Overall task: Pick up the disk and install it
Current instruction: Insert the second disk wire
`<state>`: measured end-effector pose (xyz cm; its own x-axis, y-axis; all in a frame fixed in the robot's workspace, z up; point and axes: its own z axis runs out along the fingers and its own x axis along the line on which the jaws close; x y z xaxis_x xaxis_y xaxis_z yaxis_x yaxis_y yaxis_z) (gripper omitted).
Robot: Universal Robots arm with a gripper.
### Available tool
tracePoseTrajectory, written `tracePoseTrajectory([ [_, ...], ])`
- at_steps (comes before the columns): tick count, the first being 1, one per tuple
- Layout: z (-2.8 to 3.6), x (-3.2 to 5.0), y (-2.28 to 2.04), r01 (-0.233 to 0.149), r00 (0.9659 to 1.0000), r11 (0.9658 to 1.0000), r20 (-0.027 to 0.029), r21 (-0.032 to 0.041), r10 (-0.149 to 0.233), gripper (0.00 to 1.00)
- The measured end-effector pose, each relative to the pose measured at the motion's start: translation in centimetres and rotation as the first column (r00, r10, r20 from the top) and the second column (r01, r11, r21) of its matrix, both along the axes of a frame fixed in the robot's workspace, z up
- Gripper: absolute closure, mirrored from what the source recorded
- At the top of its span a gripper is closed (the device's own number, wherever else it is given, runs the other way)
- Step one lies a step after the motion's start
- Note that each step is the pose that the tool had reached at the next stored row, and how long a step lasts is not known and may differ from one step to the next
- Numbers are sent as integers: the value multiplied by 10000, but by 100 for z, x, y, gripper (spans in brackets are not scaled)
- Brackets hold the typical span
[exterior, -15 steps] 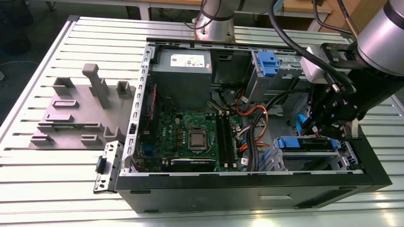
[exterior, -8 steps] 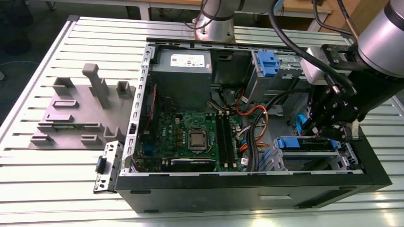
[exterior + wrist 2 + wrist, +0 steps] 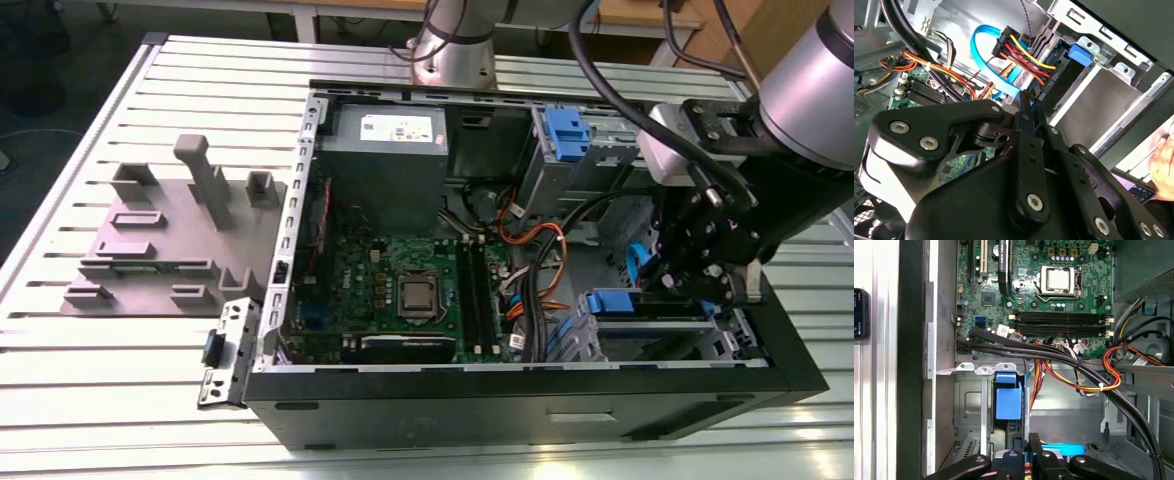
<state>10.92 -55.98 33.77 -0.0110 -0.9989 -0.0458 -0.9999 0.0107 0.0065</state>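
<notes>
Apparently the disk (image 3: 1008,400) already sits in the lower drive bay (image 3: 667,335) at the front of the computer case (image 3: 534,400), its blue end tab facing into the case. The claw (image 3: 1028,441) hangs just beside that tab, fingers (image 3: 1025,102) drawn together with something thin apparently held between them.

To finish this well, I judge the push should go squarely on the blue tab, straight along the bay's rails. A skewed push could jam the disk against the metal walls. Whether it is fully seated cannot be told from these views.

Cables crowd the spot. A bundle of red, yellow and orange wires (image 3: 1024,55) and a light blue flat cable (image 3: 985,50) loop right at the fingertips, and thick black cables (image 3: 1054,357) run across the bay's mouth. Any of these could snag the claw.

Further off are the motherboard (image 3: 1054,290), the grey power supply (image 3: 387,150) and another blue caddy (image 3: 563,135) in the upper bay, all well apart.
</notes>
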Motion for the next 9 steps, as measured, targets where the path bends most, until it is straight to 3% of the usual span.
tracePoseTrajectory([
  [4,-7,1,-16,-1,10000,10000,30,2,1,84],
  [7,-11,-3,-22,-2,9999,10000,111,4,2,84],
  [9,-13,-4,-26,-3,9999,10000,135,4,3,84],
])
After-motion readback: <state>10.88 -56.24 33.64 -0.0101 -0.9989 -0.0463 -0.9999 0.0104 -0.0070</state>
